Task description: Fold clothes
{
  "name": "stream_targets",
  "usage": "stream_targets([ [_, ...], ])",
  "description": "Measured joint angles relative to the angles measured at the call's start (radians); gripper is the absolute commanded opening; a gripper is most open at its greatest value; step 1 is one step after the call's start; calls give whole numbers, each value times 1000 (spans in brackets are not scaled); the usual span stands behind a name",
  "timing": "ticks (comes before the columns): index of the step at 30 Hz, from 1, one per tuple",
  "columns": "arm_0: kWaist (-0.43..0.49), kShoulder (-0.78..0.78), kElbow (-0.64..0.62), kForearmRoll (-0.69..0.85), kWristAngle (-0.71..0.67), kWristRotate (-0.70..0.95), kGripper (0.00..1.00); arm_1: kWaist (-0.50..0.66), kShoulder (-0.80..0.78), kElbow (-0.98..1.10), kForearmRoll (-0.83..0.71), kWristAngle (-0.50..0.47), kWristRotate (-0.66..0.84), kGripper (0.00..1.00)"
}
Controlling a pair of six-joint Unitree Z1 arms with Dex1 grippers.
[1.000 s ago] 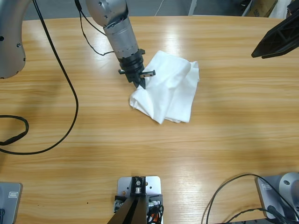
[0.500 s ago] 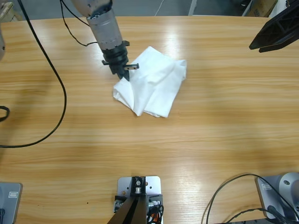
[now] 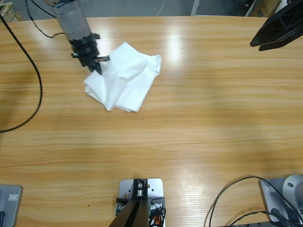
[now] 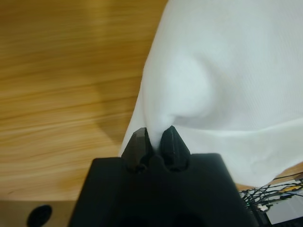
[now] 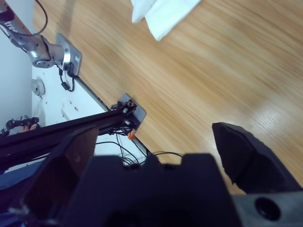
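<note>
Our left gripper had its jaws pinched together on a fold at the edge of the T-shirt. The shirt lay folded into a small, loose packet near the table's far left corner, having been dragged leftward across the wood over the last second, away from the middle. Our right gripper hung clear over the far right edge, jaws wide apart and empty. We judged the shirt already folded.

Desk lies bare right of and below the folded T-shirt, with a black cable curving across its left end.
</note>
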Motion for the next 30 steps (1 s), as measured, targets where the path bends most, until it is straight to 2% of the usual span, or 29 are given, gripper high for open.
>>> stream_targets([
  [7,88,-38,141,0,26,23,0,0,0,0,0,4,-1,996],
  [17,239,-117,406,-39,55,69,0,0,0,0,0,7,-1,996],
  [30,489,-196,421,-46,165,181,0,0,4,0,0,28,-2,983],
])
